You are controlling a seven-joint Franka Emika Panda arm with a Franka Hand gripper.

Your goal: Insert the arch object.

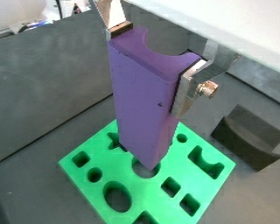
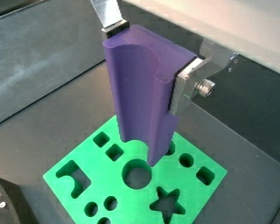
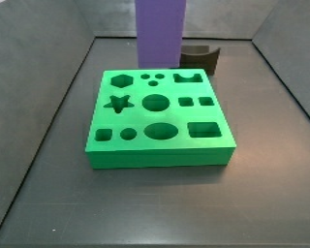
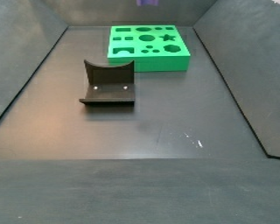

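The arch object [image 1: 143, 96] is a tall purple piece with a semicircular notch in its gripped end; it also shows in the other wrist view [image 2: 143, 96]. My gripper [image 1: 154, 52] is shut on its upper end, also seen in the other wrist view [image 2: 149, 54], one silver finger [image 1: 192, 77] on each side. The piece hangs upright above the flat green board [image 1: 81, 162], its lower end over the round hole [image 2: 136, 173]. The board's arch-shaped hole [image 2: 66, 178] lies apart from it. In a side view the piece [image 3: 158, 29] rises out of frame over the board [image 3: 158, 140]; the gripper is out of view there.
The dark fixture [image 4: 108, 83] stands on the floor beside the board [image 4: 178, 61]; it also shows in a side view [image 3: 200, 56] and a wrist view [image 1: 250, 136]. Grey walls [image 4: 25, 70] enclose the dark floor.
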